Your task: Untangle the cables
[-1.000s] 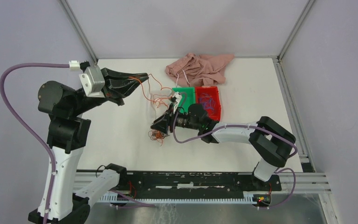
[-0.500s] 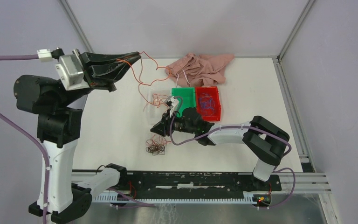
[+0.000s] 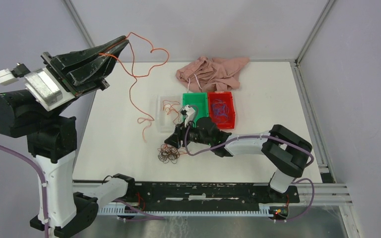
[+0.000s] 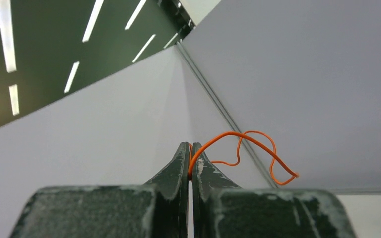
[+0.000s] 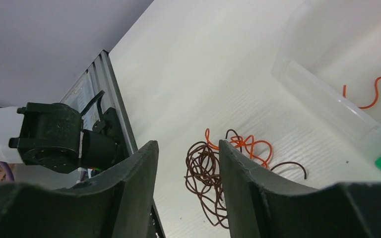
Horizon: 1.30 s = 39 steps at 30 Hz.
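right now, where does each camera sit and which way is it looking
Top external: above and behind the robot, looking down on the table; both arms show.
Left wrist: on the raised left gripper, facing the enclosure walls; its shut jaws pinch an orange cable.
Right wrist: low over the table, facing the brown-and-orange cable tangle and clear bin; the right gripper is open.
Shared: top and right wrist both show that tangle.

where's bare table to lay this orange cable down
Bare table right of the red bin up to the edge, and left of the clear bin and hanging orange cable. Crowded: green bin, pink cloth, tangle by the right end effector.
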### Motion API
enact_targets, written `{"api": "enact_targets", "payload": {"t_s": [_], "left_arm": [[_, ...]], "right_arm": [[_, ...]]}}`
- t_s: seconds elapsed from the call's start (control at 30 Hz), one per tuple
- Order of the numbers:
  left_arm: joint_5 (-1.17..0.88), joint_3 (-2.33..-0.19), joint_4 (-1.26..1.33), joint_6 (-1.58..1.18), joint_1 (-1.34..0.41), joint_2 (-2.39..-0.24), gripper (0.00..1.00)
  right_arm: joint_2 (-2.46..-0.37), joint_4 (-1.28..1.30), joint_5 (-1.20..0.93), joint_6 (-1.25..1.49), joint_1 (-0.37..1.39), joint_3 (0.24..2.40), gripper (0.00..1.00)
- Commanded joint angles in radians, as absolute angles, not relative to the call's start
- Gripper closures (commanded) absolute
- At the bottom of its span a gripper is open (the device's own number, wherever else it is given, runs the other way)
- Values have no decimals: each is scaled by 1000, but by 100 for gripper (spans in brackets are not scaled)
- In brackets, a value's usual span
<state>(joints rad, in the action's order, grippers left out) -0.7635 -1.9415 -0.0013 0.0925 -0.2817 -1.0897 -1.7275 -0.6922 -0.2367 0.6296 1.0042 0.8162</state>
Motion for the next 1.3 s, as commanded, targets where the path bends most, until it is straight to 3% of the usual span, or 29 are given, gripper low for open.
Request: {"api": "enact_targets", "payload": {"t_s": [0.0, 0.37, 0.47, 0.77, 1.27], "left_arm": [[-742, -1812, 0, 122, -283, -1050, 97], [-703, -1392, 11, 78, -282, -922, 97], [-666, -1318, 13, 139, -282, -919, 97], [-519, -1252, 0, 268, -282, -998, 97], [-442, -1168, 84, 357, -280, -1133, 97]], "right_arm": [[-1562, -627, -188, 562, 998, 839, 44], [-1384, -464, -232, 593, 880, 936, 44], [-1372, -320, -157, 543, 859, 971, 45], [-1396, -99, -2, 508, 774, 984, 48], [-1323, -66, 62, 485, 749, 897, 47]]}}
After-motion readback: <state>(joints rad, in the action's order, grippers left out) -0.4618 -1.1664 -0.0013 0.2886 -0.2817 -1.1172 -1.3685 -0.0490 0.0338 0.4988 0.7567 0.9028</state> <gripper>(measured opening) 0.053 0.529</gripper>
